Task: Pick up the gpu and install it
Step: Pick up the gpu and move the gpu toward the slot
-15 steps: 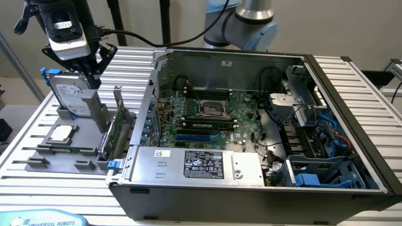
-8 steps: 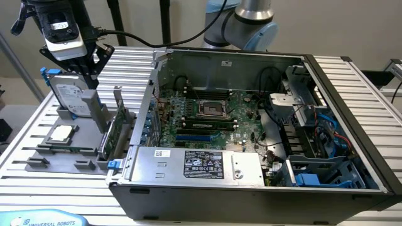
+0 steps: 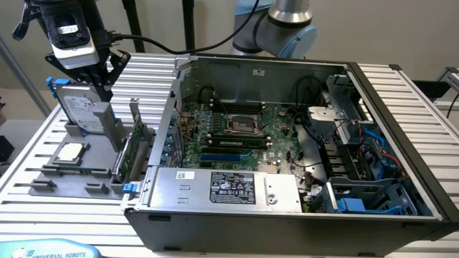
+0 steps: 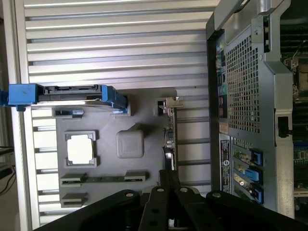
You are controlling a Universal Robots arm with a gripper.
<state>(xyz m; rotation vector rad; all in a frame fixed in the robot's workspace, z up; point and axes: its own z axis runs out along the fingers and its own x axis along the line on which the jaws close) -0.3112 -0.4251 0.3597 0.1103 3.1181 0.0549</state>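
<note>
Green circuit-board back on the gpu (image 3: 133,153), its face seemingly black; silver hard drive (image 3: 77,110) with blue rails; grey holder (image 3: 43,188); silver ribbed desk (image 3: 423,107).

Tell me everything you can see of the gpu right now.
The gpu is a thin flat card standing on edge in the grey holder, beside the open computer case. Its green circuit-board side shows in the exterior view; a silver metal bracket rises at its far end. Only the holder appears to touch it; the hand hangs above, apart from it.
</note>
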